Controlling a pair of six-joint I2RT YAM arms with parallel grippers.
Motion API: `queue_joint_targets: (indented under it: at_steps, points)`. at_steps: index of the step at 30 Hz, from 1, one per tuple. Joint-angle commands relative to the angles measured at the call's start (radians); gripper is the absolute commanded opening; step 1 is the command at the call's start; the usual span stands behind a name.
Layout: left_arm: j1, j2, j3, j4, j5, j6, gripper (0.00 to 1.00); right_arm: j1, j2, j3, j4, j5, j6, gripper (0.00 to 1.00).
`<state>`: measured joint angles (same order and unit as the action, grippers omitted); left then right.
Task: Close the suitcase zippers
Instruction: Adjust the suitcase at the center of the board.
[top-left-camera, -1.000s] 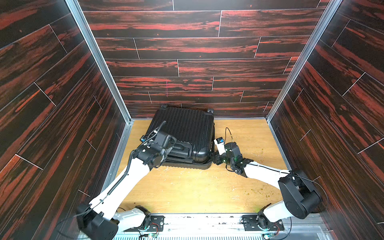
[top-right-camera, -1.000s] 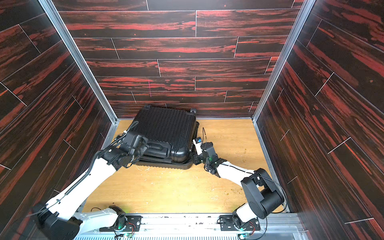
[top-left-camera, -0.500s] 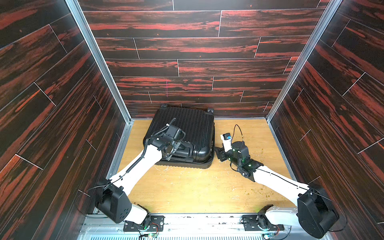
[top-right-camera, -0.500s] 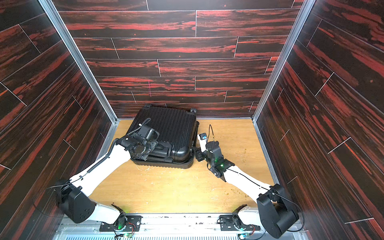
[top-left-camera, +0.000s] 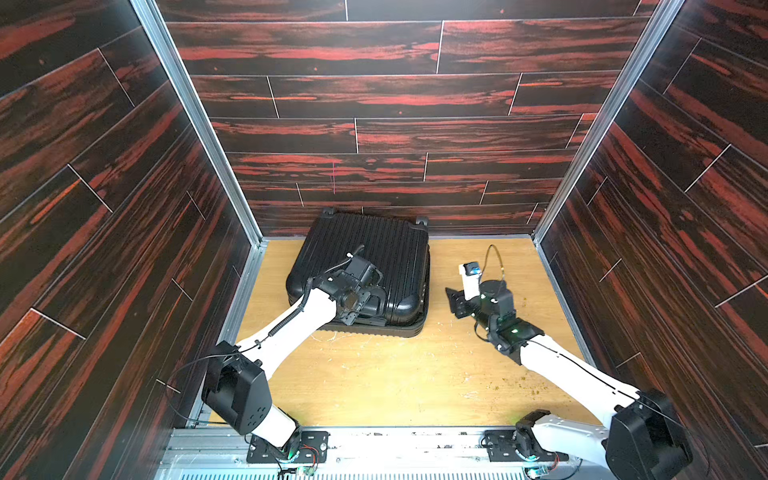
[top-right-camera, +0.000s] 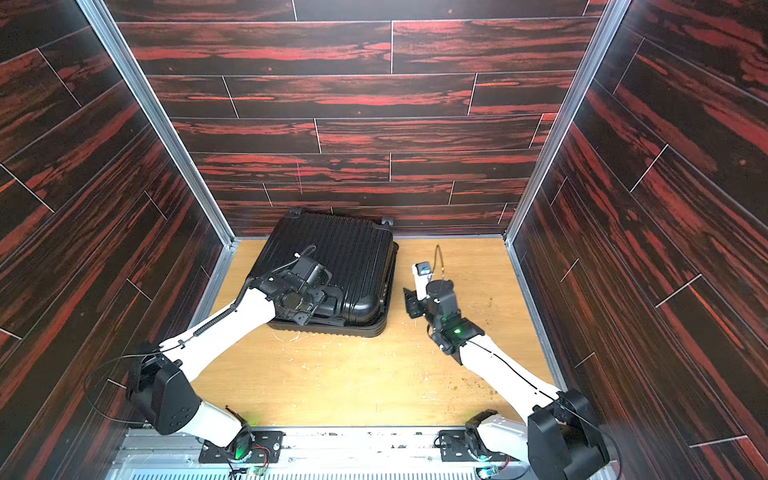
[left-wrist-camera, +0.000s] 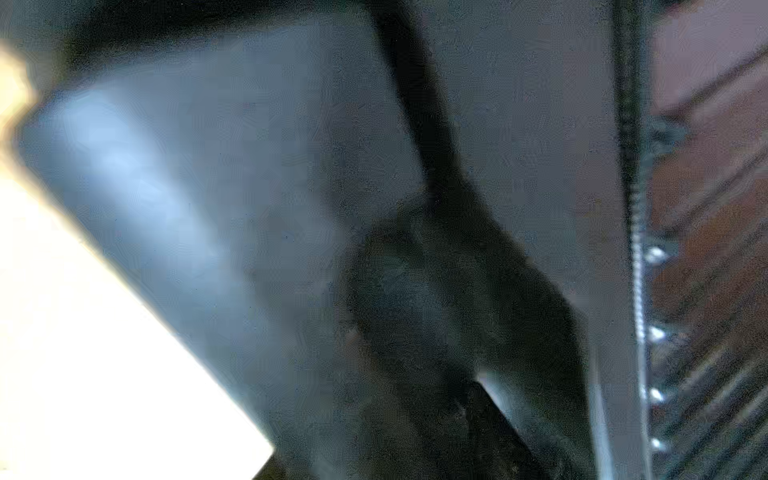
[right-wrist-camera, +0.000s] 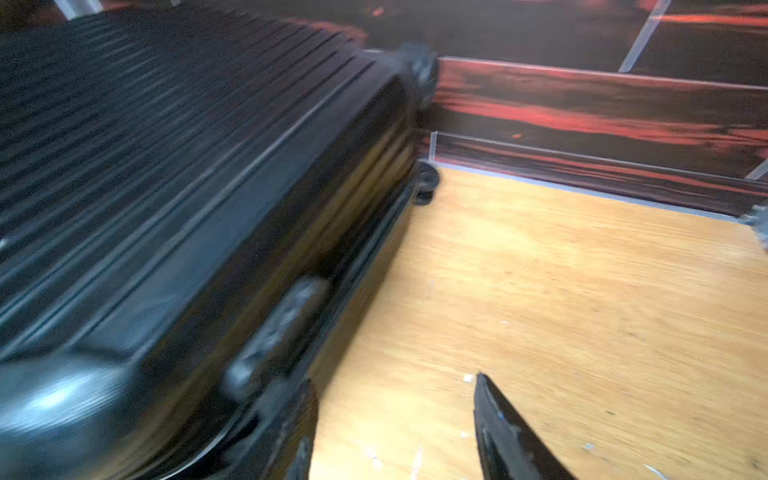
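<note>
Suitcase shut flat, zipping apparently not yet finished.
The suitcase (top-left-camera: 374, 253) lies at the table's (top-left-camera: 395, 374) back left, and its zippers (right-wrist-camera: 376, 245) are too blurred to judge. The left gripper (top-left-camera: 365, 311) is at its near edge, grip unclear. The right gripper (top-left-camera: 454, 300) gapes empty alongside.

The suitcase (top-left-camera: 374, 253) is laid flat on the tabletop (top-left-camera: 395, 374), centre-left in both top views, its wheels (top-left-camera: 420, 222) turned toward the back wall (top-left-camera: 395, 174). The left gripper (top-left-camera: 368, 305) is placed over its lower edge; the right gripper (top-left-camera: 454, 300) is held just right of it, apart.
</note>
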<state>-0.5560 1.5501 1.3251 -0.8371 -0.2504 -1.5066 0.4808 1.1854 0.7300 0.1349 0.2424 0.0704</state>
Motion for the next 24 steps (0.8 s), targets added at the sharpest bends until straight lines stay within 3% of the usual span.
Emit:
queue_joint_targets:
  at_steps: [1,5,8,12,16,24]
  points:
    - [-0.001,-0.043,-0.011,-0.052,-0.181,0.085,0.45,-0.064,-0.059,-0.007,-0.038,-0.040,0.006,0.61]
    - [0.013,-0.141,-0.097,0.072,-0.310,0.278,0.38,-0.148,-0.100,-0.018,-0.072,-0.105,0.001,0.62]
    - [0.065,-0.213,-0.183,0.226,-0.277,0.489,0.37,-0.196,-0.114,-0.029,-0.094,-0.154,-0.005,0.62]
    - [0.232,-0.257,-0.253,0.384,-0.009,0.708,0.33,-0.244,-0.119,-0.055,-0.103,-0.232,0.007,0.62]
    - [0.335,-0.197,-0.193,0.364,0.200,0.914,0.29,-0.250,-0.105,-0.083,-0.063,-0.286,0.046,0.62]
    - [0.377,-0.061,-0.012,0.231,0.344,1.203,0.23,-0.254,-0.039,-0.130,0.050,-0.359,0.079,0.62]
